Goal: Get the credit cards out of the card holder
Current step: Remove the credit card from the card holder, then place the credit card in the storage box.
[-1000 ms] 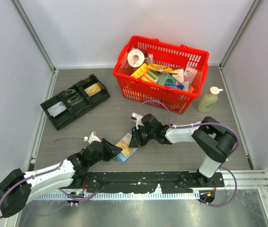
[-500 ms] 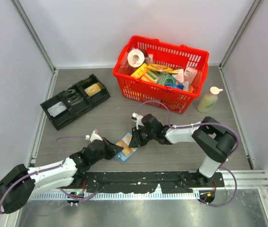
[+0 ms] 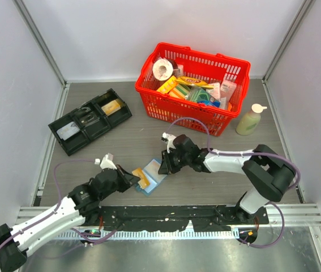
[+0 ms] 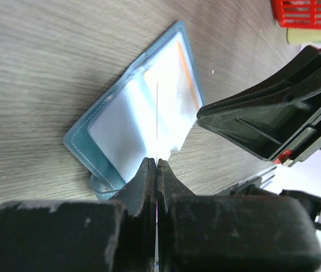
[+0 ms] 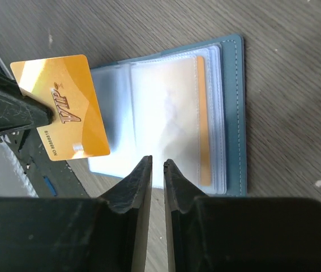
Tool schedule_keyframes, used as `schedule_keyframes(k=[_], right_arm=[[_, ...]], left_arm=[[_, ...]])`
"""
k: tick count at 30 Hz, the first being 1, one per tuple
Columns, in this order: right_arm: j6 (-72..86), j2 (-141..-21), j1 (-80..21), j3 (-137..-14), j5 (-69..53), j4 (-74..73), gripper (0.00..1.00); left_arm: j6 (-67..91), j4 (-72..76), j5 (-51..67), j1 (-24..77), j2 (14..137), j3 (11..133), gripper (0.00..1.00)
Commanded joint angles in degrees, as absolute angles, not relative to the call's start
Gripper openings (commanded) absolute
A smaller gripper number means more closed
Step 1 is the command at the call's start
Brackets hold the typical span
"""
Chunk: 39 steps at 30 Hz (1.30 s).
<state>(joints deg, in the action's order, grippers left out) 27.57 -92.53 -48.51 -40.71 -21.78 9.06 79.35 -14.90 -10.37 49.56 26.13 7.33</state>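
The card holder (image 3: 154, 169) lies open on the table, blue with clear pockets; it shows in the left wrist view (image 4: 120, 130) and the right wrist view (image 5: 234, 113). My left gripper (image 3: 131, 181) is shut on an orange-tan credit card (image 3: 140, 177), held over the left part of the holder and clear of its pockets. The card shows edge-on in the left wrist view (image 4: 157, 122) and flat in the right wrist view (image 5: 64, 107). Another orange card (image 5: 204, 124) sits in a pocket. My right gripper (image 3: 165, 165) hovers over the holder's right edge, its jaws nearly together and empty (image 5: 157, 164).
A red basket (image 3: 189, 109) of goods stands at the back. A black compartmented tray (image 3: 95, 122) lies at the back left with a silvery-grey flat piece (image 3: 68, 131) in it. A lotion bottle (image 3: 249, 120) stands at the right.
My left gripper has risen a little with the orange card, which has come out of the holder. My right gripper has shifted slightly to the right.
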Motion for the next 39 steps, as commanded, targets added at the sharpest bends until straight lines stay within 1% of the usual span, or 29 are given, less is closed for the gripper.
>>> schedule_keyframes(k=[1, 5, 6, 10, 11, 16, 19, 23, 26, 32, 34, 36, 37, 38, 39], right_arm=[[23.7, -84.1, -48.2, -44.1, -20.1, 5.1, 0.21], [18.6, -77.7, -48.2, -46.4, -19.9, -1.3, 0.33], [17.8, -75.3, -48.3, -46.7, -20.1, -1.9, 0.39], [12.1, -68.8, -48.3, -49.0, -21.2, -7.3, 0.54], [10.5, -67.4, -48.1, -49.7, -21.2, -8.8, 0.55], [2.6, -58.7, -48.3, -51.1, -23.6, -12.8, 0.71], [-2.8, -55.9, -48.2, -51.6, -25.6, -15.5, 0.75], [-6.4, -54.0, -48.1, -51.9, -28.8, -17.4, 0.75], [-7.6, -53.3, -48.2, -52.6, -32.8, -17.4, 0.72], [-8.7, -54.8, -48.2, -55.0, -37.5, -19.0, 0.64], [-8.7, -55.7, -48.1, -55.5, -39.5, -19.3, 0.56], [-8.2, -56.4, -48.3, -55.5, -41.2, -18.8, 0.48], [-8.0, -56.8, -48.2, -55.5, -41.4, -18.8, 0.37], [-7.8, -57.0, -48.2, -55.5, -41.1, -18.7, 0.29], [-7.6, -57.3, -48.3, -55.5, -40.8, -18.9, 0.12]], left_arm=[[62.1, -18.1, -10.6, 49.7, 28.5, 16.2, 0.0], [48.1, -16.1, -4.8, 49.7, 36.3, 23.8, 0.0], [44.2, -16.2, -3.0, 49.7, 38.9, 25.7, 0.0], [30.2, -20.6, 4.1, 49.7, 47.4, 35.7, 0.0], [26.3, -21.9, 6.3, 49.7, 49.5, 37.9, 0.0], [9.9, -29.3, 16.4, 49.7, 56.4, 48.8, 0.0], [2.7, -33.7, 22.0, 49.7, 58.3, 54.4, 0.0], [-5.0, -36.4, 29.2, 49.7, 58.8, 58.9, 0.0], [-8.6, -37.2, 33.7, 49.7, 58.9, 60.7, 0.0], [-12.1, -40.1, 36.8, 49.7, 61.3, 65.0, 0.0], [-12.8, -41.0, 37.4, 49.7, 62.5, 66.3, 0.0], [-13.4, -41.6, 37.6, 49.7, 63.5, 67.2, 0.0], [-13.4, -41.9, 37.8, 49.7, 63.9, 67.7, 0.0], [-13.5, -42.2, 37.7, 49.7, 64.2, 68.0, 0.0], [-13.5, -42.2, 37.7, 49.8, 64.4, 68.2, 0.01]])
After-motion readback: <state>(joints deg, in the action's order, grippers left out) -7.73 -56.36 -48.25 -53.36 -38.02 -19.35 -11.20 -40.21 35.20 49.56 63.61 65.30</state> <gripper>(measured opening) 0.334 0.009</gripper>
